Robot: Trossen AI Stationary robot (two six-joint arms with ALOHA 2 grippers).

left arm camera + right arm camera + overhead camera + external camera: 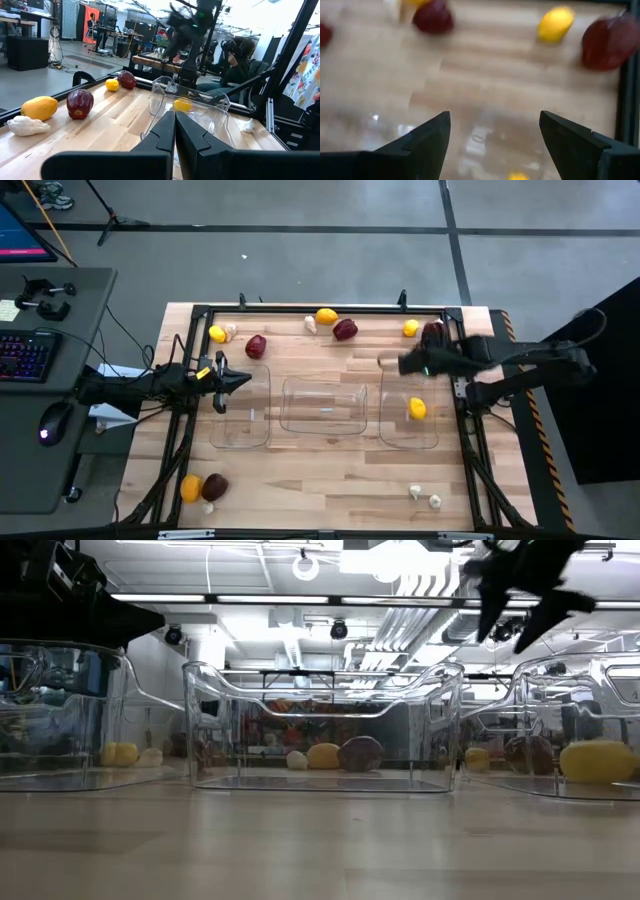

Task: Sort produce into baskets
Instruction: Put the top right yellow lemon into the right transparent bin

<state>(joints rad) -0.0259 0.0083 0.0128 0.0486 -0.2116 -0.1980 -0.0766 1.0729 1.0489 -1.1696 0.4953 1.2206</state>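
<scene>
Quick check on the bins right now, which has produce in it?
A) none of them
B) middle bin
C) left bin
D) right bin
D: in the high view a yellow lemon lies inside the right bin, under the open right gripper; the left bin and middle bin show only bare plastic.

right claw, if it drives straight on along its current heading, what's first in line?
Likely bare table just beyond the right bin's far rim; the open right claw aims between a dark red fruit and a lemon. Depth unclear.
</scene>
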